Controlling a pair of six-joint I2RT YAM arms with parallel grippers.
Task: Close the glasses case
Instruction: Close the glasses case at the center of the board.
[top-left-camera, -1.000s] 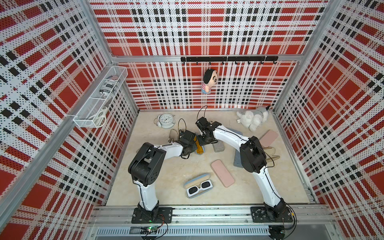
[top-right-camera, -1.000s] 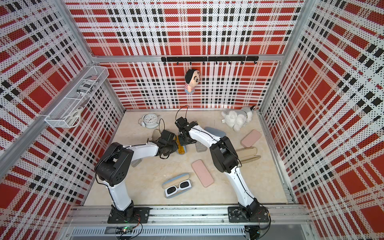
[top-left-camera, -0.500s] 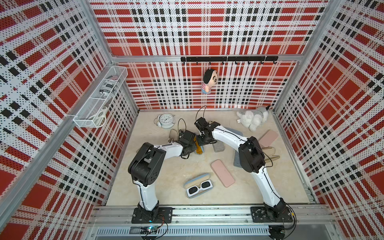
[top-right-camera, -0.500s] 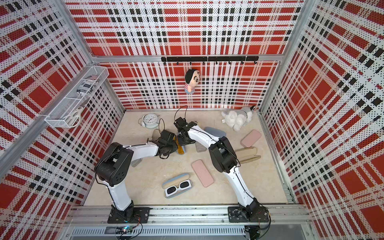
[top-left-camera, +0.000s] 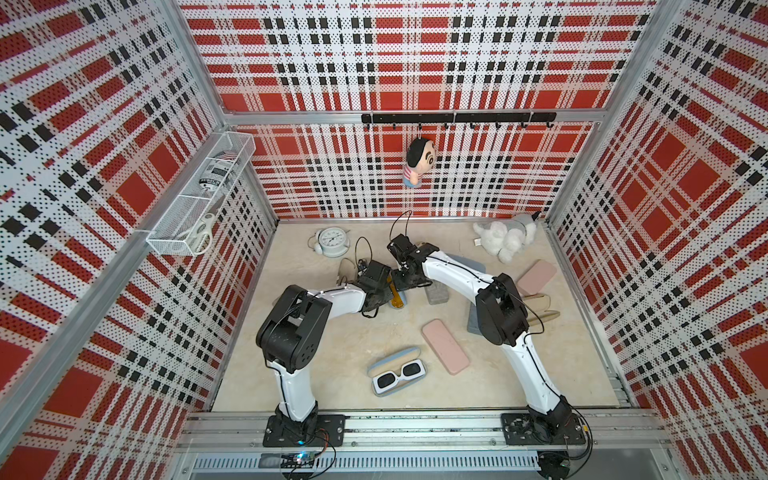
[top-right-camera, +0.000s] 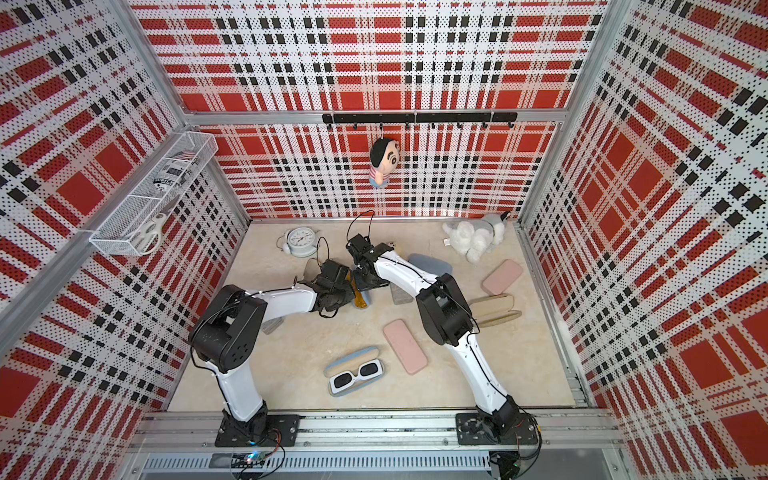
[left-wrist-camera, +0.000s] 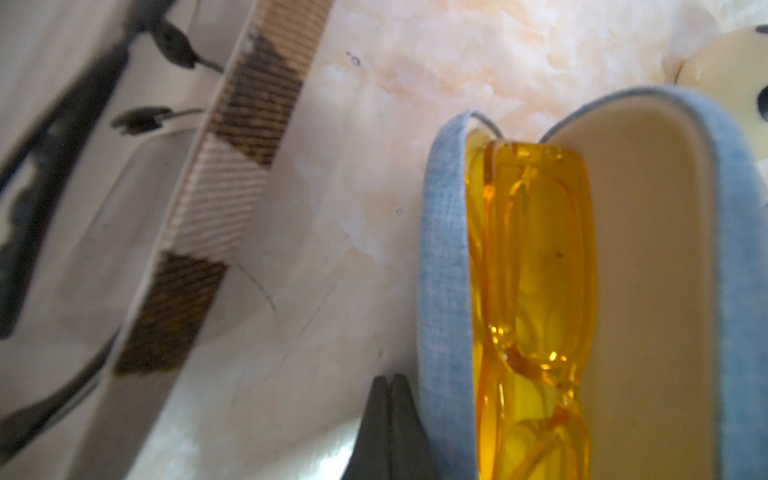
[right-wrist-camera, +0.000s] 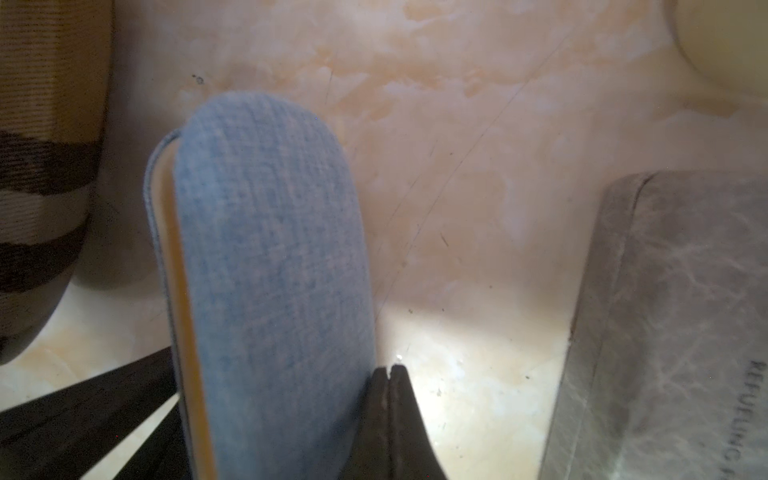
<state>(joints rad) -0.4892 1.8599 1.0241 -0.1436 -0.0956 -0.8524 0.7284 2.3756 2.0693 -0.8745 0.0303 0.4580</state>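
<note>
Marbled beige tabletop (top-left-camera: 332, 345), spread beneath left gripper (left-wrist-camera: 390, 386) and right gripper (right-wrist-camera: 388, 378). Blue fabric glasses case (left-wrist-camera: 442, 257), still partly open, set between the two grippers, holding folded yellow glasses (left-wrist-camera: 540, 257); striped case (left-wrist-camera: 232, 166) lies apart from the left gripper, on its side away from the blue case, and grey case (right-wrist-camera: 673, 316) likewise apart from the right gripper. Both grippers have fingertips pressed together, gripping nothing: left just beside the base wall, right against the lid's outer face, contact likely but blurred.

Glasses (left-wrist-camera: 536, 266) in case (left-wrist-camera: 442, 257), left end effector (left-wrist-camera: 390, 380) beside
</note>
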